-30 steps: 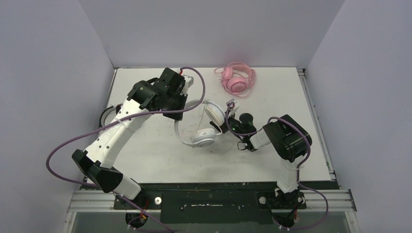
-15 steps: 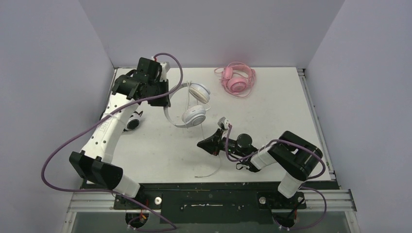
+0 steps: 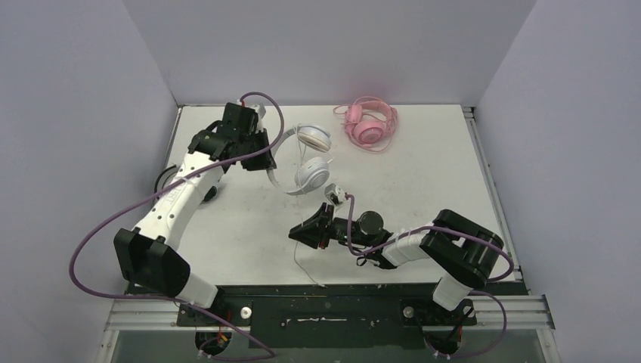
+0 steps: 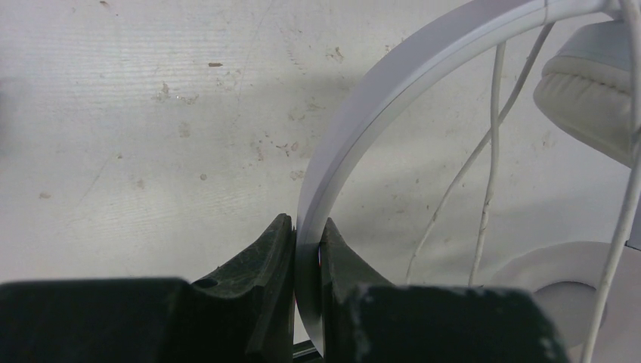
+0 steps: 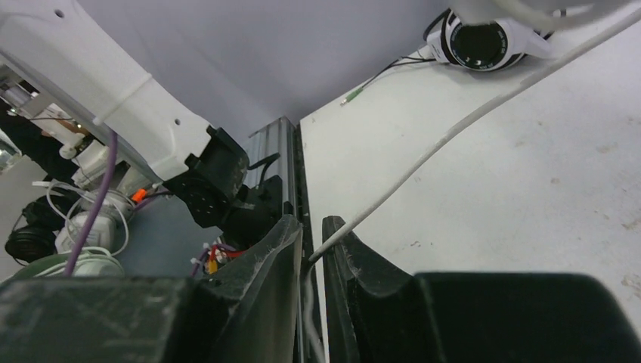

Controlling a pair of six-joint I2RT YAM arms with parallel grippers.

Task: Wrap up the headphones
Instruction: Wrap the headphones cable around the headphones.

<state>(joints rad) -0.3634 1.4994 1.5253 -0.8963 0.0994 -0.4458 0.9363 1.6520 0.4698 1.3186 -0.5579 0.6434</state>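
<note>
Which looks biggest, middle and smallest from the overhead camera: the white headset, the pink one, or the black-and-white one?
1. white headset: looks biggest, but seems raised nearer the camera, so its lead over pink is unsure.
2. pink headset.
3. black-and-white headset: only a sliver shows beside the left arm.

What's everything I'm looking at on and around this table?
white headphones: one, white, back-centre of the table, headband clamped in the left gripper
white cable: one, white, trailing from those headphones, running between the right gripper's jaws
pink headphones: one, pink, lying at the table's back
black-and-white headphones: one, at the table's left edge, partly hidden by the left arm
table: one, white, scuffed
left gripper: one, black, shut on the headband
right gripper: one, black, raised over the table's front half, jaws slightly apart
</note>
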